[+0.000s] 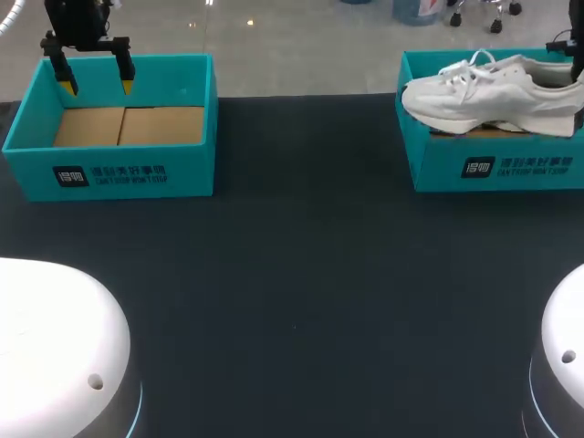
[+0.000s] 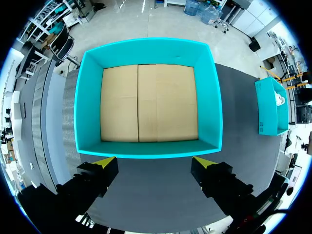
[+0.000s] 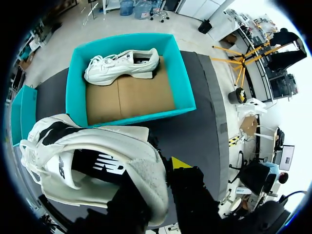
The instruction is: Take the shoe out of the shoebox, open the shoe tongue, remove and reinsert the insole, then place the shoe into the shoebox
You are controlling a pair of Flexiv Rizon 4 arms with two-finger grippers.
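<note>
A white sneaker (image 1: 493,91) hangs above the right teal shoebox (image 1: 493,169), toe pointing left. My right gripper (image 3: 163,168) is shut on its heel collar; one yellow tip shows beside the heel, and the other finger is hidden by the shoe (image 3: 97,156). Below it, a second white sneaker (image 3: 122,66) lies on the far side of that shoebox's (image 3: 181,73) cardboard floor. My left gripper (image 1: 98,87) hangs open over the left teal shoebox (image 1: 109,173), which holds nothing but its cardboard floor (image 2: 148,102). The left gripper (image 2: 155,163) sits above that box's near wall.
The two boxes stand at the far corners of the dark table (image 1: 301,274). The arms' white bases (image 1: 55,347) (image 1: 566,347) fill the near corners.
</note>
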